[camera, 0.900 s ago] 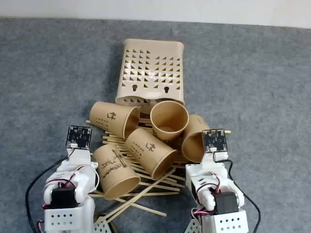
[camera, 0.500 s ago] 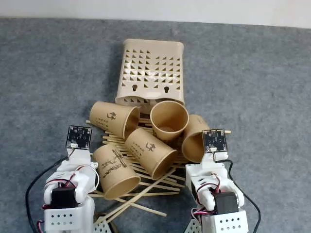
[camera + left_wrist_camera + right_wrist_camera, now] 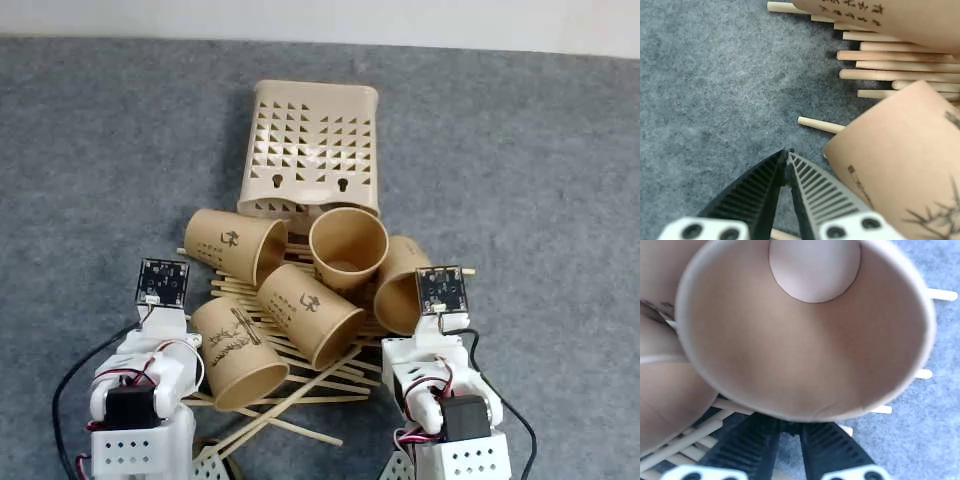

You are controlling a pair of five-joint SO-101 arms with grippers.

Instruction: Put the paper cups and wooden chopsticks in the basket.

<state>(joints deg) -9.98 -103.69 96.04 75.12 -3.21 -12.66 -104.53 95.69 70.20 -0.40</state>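
- Grey felt surface (image 3: 520, 180) throughout; basket (image 3: 310, 140) lying at upper centre of the high view, no cup or stick seen inside.
- Five paper cups (image 3: 305, 310) heaped at centre, just below the basket, on a bed of chopsticks (image 3: 300, 400); four on their sides, one upright cup (image 3: 348, 243) mouth-up at the basket's lower edge.
- Chopsticks mostly running left-right across the frame, a few slanting out at lower centre.
- Right fingers (image 3: 752, 445) together, empty, right at the open mouth of the right-hand cup (image 3: 398, 285); rim facing them, long axis pointing up-frame toward the basket.
- Left fingers (image 3: 760, 190) together, empty, over bare felt just beside the wall of the lower-left cup (image 3: 238, 352); axis slanted, mouth toward lower right of the frame.
- Judged: right arm better placed, mouth-on for a rim pinch; opening needed first, one finger inside the mouth.
- Judged: lower-left cup side-on to the left fingers, a wide spread needed to span it.
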